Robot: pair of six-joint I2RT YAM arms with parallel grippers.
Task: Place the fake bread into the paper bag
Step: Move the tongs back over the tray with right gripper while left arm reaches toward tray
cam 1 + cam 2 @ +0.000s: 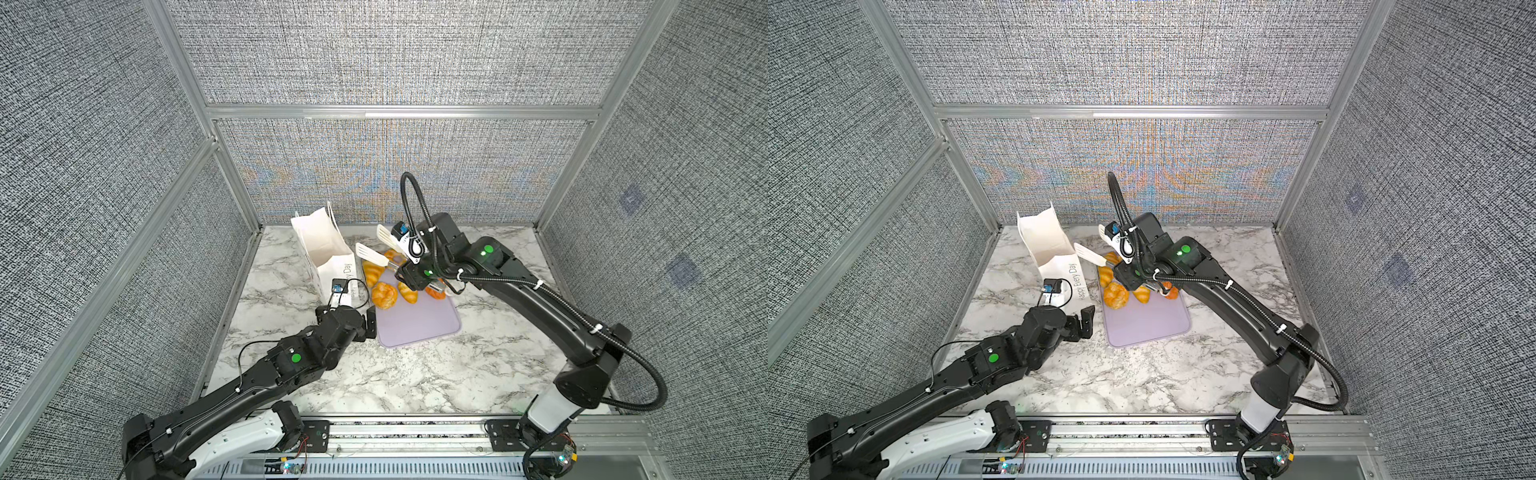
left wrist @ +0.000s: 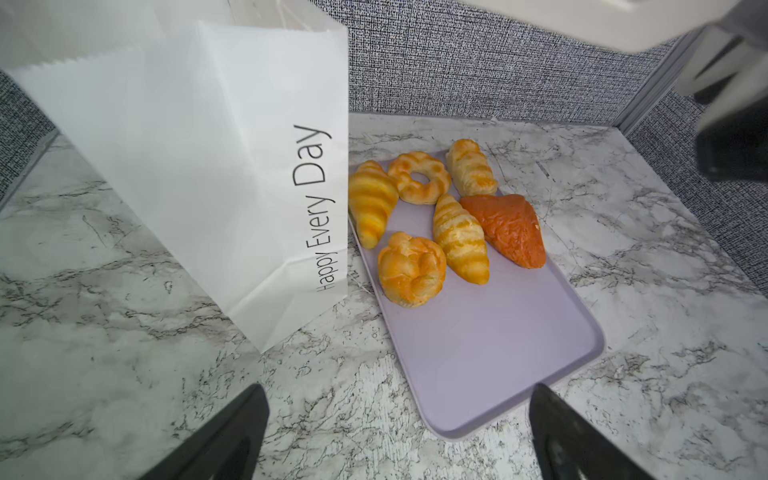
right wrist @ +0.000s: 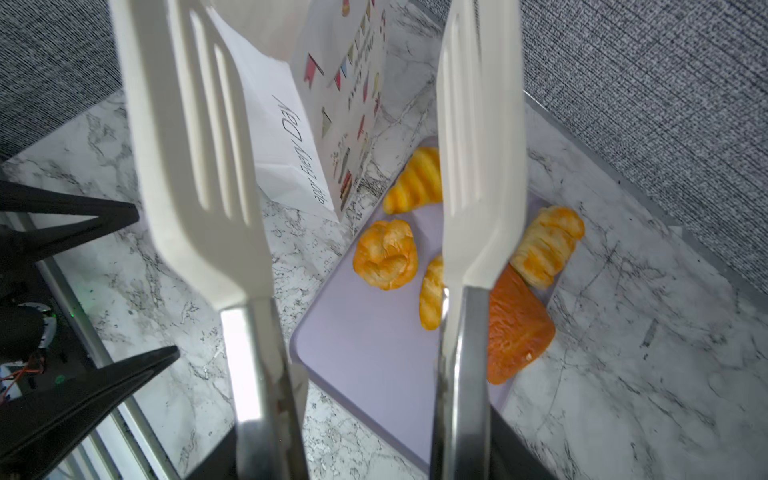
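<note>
The paper bag (image 2: 187, 166) reads "Happy Every Day" on its side.

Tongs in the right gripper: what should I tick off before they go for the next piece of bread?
1. Grip on the tongs: ok, the metal handles sit between the jaws of the right gripper.
2. Blades apart and empty: ok.
3. Mouth of the paper bag open: ok in both top views.
4. Bag steadied: not ok, the left gripper has its jaws open and holds nothing.
5. Supply of fake bread: ok, six pieces lie on the lavender tray.
6. Pieces already bagged: cannot tell, the bag's bottom is hidden.
</note>
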